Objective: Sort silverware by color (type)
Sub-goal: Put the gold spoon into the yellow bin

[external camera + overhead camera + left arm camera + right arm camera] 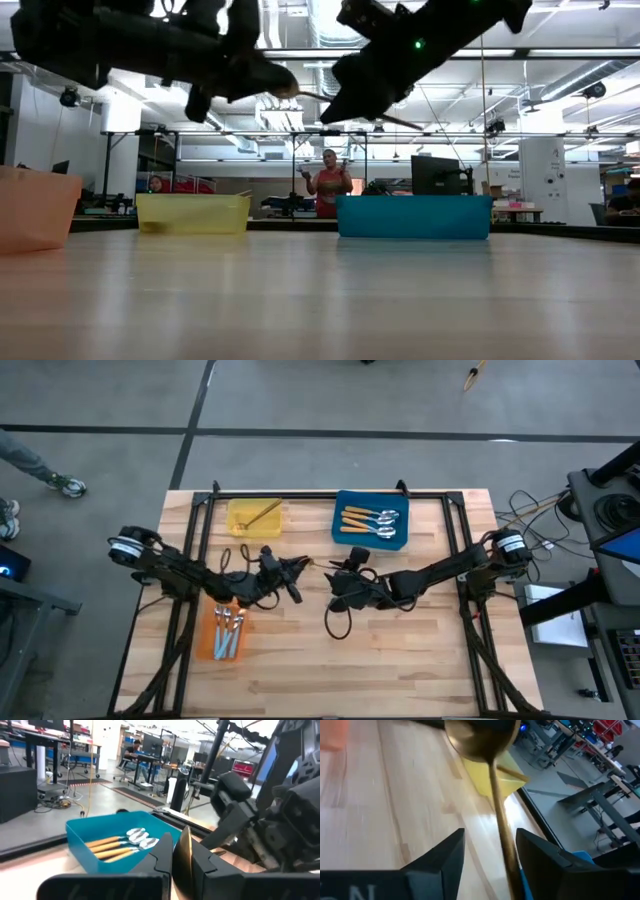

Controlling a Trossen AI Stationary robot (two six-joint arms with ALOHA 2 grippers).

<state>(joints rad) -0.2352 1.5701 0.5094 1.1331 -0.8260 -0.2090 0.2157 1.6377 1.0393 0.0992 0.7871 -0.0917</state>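
Gold spoon (496, 785): you see it in the air above the middle of the table (400, 660), passing between the two arms. In the right wrist view the bowl points away and the thin handle runs back between the right fingers.
Left gripper (297, 567): closed tight on the spoon's bowl end, just on the near side of the yellow tray (254, 517). I judge it takes the spoon because this tray is on its side.
Right gripper (335, 575): fingers spread wide, the handle lies between them with a gap on each side, so it has no hold of it.
Yellow tray: one gold piece (262, 512) is already inside, so the held spoon likely belongs here.
Blue tray (371, 520): to the right of the yellow tray; it holds the orange-handled spoons (368, 520).
Orange tray (221, 632): nearer to you than the yellow tray, on the left; it holds the blue-handled spoons (230, 628).
Risk: a grip on the bowl only may let the spoon turn.
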